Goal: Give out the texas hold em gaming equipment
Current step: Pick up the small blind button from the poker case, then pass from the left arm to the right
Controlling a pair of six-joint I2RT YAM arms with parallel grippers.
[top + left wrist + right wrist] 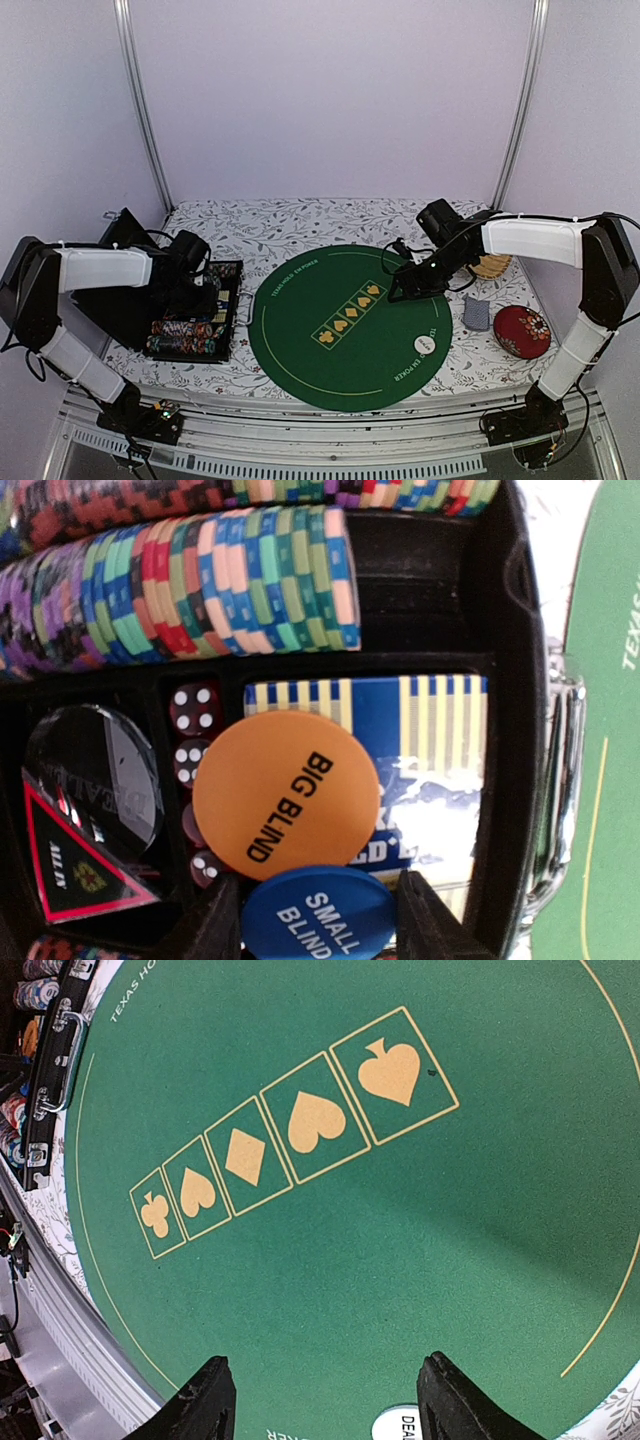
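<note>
The blue SMALL BLIND button lies flat in the open black chip case, which in the top view sits on the counter at nine o'clock of the green felt mat. The left gripper has its jaws set either side of that button, the inner faces at or just off its rim; I cannot tell whether they are pinching it. At twelve o'clock of it the orange BIG BLIND button meets or overlaps its edge, and which of the two lies on top is unclear. Both rest partly on a blue and yellow card box, with red dice at ten o'clock, a clear dealer puck at nine and rows of striped poker chips beyond. The likeliest trouble is the neighbour: if the orange button overlaps, a lift could drag or flip it. A thin disc held only by its rim may also tilt and slip out, and a jaw set low could catch the dice or a divider. The right gripper hovers above the mat with jaws apart and nothing between them, near the white dealer button at four o'clock on the felt; grey-blue cards lie just off the mat at three.
</note>
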